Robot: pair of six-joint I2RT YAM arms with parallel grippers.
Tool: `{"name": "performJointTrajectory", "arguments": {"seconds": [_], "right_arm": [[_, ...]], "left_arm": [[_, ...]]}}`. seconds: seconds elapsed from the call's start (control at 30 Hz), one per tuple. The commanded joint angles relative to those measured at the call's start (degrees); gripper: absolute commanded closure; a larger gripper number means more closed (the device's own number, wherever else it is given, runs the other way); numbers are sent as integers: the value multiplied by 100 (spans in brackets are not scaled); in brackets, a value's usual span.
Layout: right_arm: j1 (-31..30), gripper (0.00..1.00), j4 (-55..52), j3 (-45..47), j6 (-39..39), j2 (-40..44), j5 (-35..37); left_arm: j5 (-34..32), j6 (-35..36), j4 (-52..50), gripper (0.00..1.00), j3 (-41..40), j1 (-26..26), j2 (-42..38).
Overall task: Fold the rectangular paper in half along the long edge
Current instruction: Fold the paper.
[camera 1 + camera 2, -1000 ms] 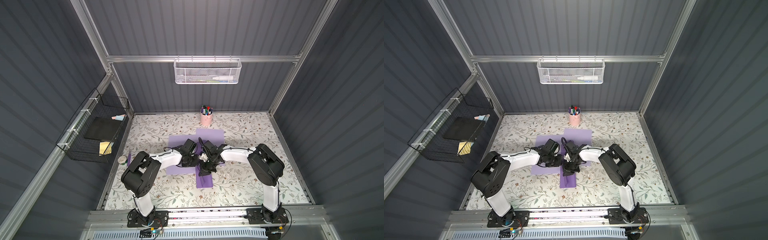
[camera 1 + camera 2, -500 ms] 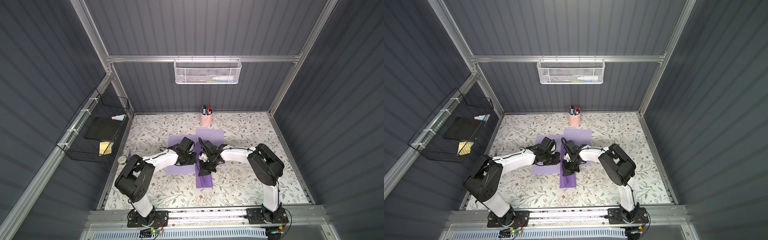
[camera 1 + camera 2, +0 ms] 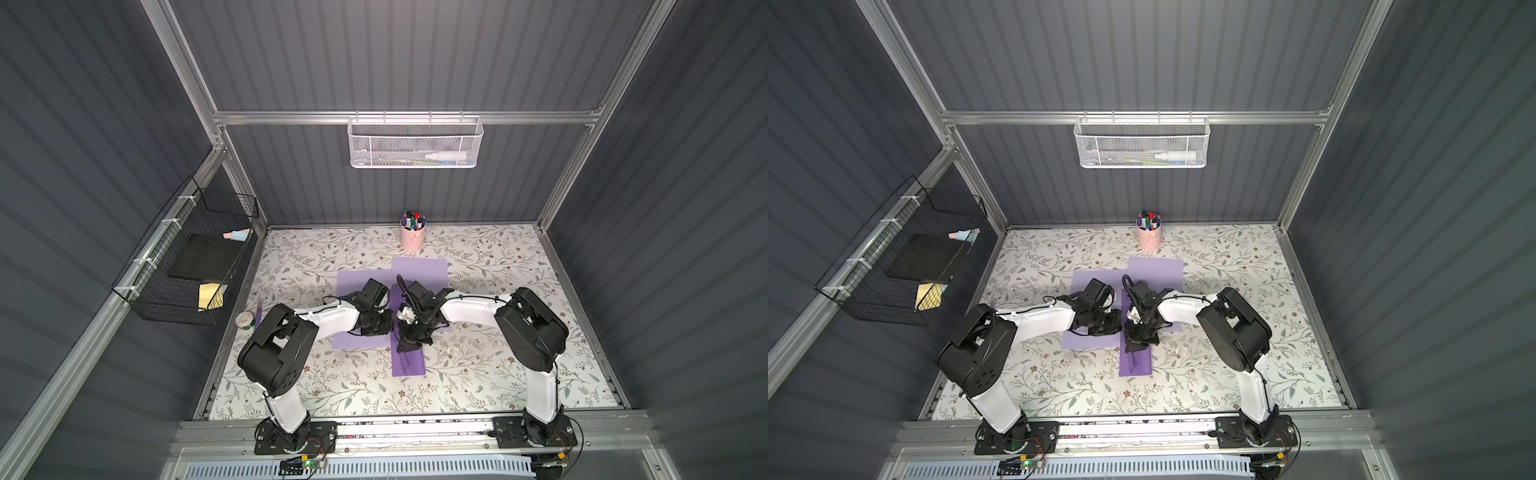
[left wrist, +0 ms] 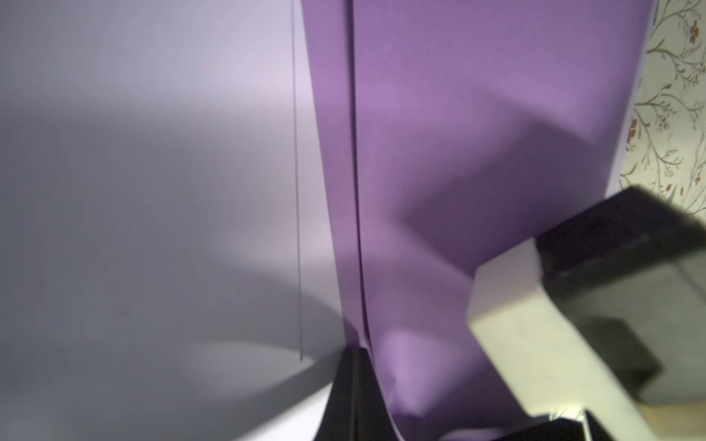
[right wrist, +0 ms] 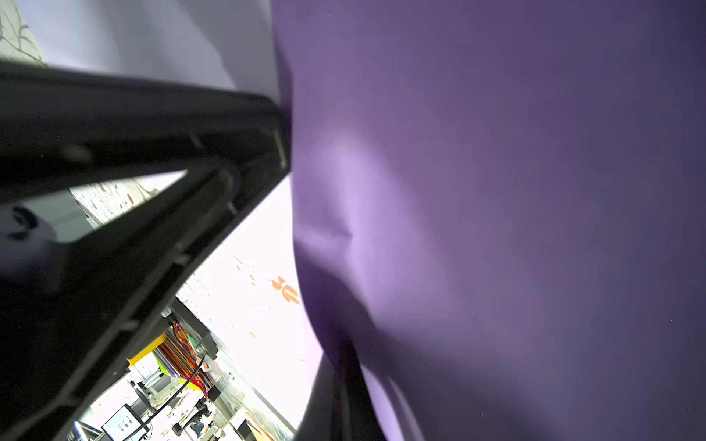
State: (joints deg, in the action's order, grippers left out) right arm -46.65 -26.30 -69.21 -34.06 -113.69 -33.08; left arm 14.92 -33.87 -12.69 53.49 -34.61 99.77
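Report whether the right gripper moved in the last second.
No. The right gripper keeps its place over the folded purple paper, equally far from the pink pen cup.

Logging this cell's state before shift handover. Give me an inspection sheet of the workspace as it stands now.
Surface: floral-patterned tabletop, flat.
Job's things: dark purple folded paper strip lies between the arms, overlapping pale lavender paper sheets.
Clutter: pink pen cup with markers at the back edge; roll of tape at the left edge.
Grippers: left gripper and right gripper both shut, at the strip; whether they pinch it is unclear.
Cables: black cable loops at the right wrist; wiring at the base rail.
Surroundings: white mesh basket on the back wall; black wire basket on the left wall.
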Motion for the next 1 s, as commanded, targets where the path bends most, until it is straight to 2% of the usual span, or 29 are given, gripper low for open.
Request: {"name": "performJointTrajectory", "arguments": {"seconds": [0.0,0.27,0.57,0.97], "right_arm": [[-61,100,-247,-97,47,-61,170],[-133,100,-494,-319,155,123,320],[-136,100,-329,-269,84,-190,147],[-133,100,-187,-110,48,-338,130]], "left_arm": [[55,53,-96,100,-147,-2,122],[61,47,-94,100,-176,-1,164],[48,47,-150,100,-184,-2,130],[-186,-96,-165,98,-206,7,-353]]}}
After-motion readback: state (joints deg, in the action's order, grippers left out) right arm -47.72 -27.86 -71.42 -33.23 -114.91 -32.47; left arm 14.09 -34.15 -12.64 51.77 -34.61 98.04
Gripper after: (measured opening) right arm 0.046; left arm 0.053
